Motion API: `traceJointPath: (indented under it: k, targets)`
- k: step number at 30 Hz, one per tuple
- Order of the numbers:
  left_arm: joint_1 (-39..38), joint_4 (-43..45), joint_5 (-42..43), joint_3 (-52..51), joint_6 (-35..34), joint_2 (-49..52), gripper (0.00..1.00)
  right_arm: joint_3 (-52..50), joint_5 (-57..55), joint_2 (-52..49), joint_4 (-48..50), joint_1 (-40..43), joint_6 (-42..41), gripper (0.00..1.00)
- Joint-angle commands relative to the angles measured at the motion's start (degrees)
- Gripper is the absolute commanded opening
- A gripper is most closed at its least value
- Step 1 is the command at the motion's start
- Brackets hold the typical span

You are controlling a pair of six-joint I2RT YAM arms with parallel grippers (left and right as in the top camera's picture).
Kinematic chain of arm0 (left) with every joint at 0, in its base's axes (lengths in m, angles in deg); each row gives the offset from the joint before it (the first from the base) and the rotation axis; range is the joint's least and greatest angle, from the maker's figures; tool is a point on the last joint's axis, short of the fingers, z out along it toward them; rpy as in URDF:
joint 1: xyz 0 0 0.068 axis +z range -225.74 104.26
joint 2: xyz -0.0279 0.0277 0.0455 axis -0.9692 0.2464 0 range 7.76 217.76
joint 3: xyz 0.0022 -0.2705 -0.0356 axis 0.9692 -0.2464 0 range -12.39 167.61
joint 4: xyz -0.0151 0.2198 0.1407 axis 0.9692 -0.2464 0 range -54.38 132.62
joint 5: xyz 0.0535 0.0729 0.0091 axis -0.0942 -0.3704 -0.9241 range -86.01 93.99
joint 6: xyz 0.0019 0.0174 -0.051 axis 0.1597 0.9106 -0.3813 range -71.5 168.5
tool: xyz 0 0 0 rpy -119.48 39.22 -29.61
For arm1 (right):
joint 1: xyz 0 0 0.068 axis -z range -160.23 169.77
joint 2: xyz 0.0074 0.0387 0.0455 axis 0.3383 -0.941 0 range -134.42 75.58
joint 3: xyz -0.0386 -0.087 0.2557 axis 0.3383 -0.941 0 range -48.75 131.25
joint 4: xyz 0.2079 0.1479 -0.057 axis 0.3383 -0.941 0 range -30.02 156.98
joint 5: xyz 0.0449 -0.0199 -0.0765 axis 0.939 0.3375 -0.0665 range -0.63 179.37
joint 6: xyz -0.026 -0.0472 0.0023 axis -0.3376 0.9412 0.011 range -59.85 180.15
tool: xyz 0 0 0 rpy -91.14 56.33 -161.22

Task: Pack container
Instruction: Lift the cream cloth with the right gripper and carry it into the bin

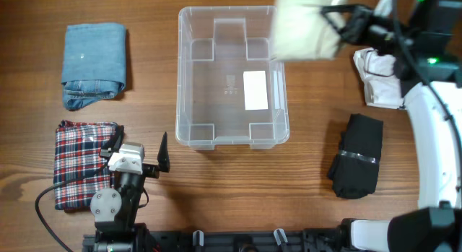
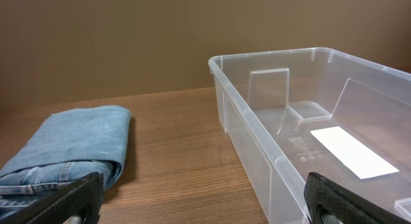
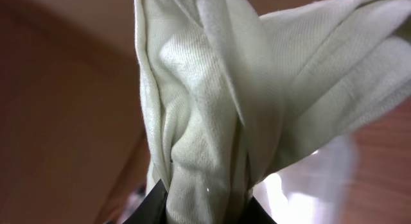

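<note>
Container (image 1: 181, 86): clear rigid plastic, rounded corners, moulded inner ledges, sits mid-table. Right gripper (image 1: 336, 24) raised over its far right corner, clamped on a pale twill-woven cloth (image 1: 307, 29) bunched in soft folds. Left gripper (image 1: 139, 146) low beside plaid fabric (image 1: 79, 162), jaws apart.

Even, bright overhead light leaves soft shadows on the table (image 1: 303, 194), the lifted pale cloth (image 1: 307, 28) is motion-blurred, and the right wrist background is out of focus.

I'm reading no legible text: the container's (image 1: 185, 79) white label (image 1: 255, 89) is showing blank, moulded marks (image 1: 230, 87) too small.
</note>
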Motion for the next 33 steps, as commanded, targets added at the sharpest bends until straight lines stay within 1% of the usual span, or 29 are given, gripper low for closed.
traceJointPath:
  k: [1,5,7,11,15,19,29,33]
  targets:
    - [0.48,-0.35,-0.35,-0.22,0.66,-0.61,1.0,0.96,-6.36,1.01,0.04,-8.85,-7.02,0.04]
    - [0.48,-0.35,-0.35,-0.22,0.66,-0.61,1.0,0.96,-17.64,-1.9,0.63,-18.03,-11.47,0.04]
    - [0.48,-0.35,-0.35,-0.22,0.66,-0.61,1.0,0.96,-22.91,-4.96,2.1,-22.51,-13.35,0.04]
    - [0.48,-0.35,-0.37,-0.22,0.66,-0.61,1.0,0.96,-25.55,-10.03,4.63,-26.01,-15.67,0.04]
    - [0.48,-0.35,-0.35,-0.22,0.66,-0.61,1.0,0.96,-26.51,-16.11,7.61,-26.82,-18.64,0.04]
    - [0.48,-0.35,-0.35,-0.22,0.66,-0.61,1.0,0.96,-27.32,-20.33,9.09,-26.82,-18.88,0.04]
    - [0.48,-0.35,-0.35,-0.22,0.66,-0.61,1.0,0.96,-27.43,-27.17,12.11,-27.04,-19.15,0.04]
    - [0.48,-0.35,-0.35,-0.22,0.66,-0.61,1.0,0.96,-27.45,-28.41,12.81,-27.1,-18.71,0.04]
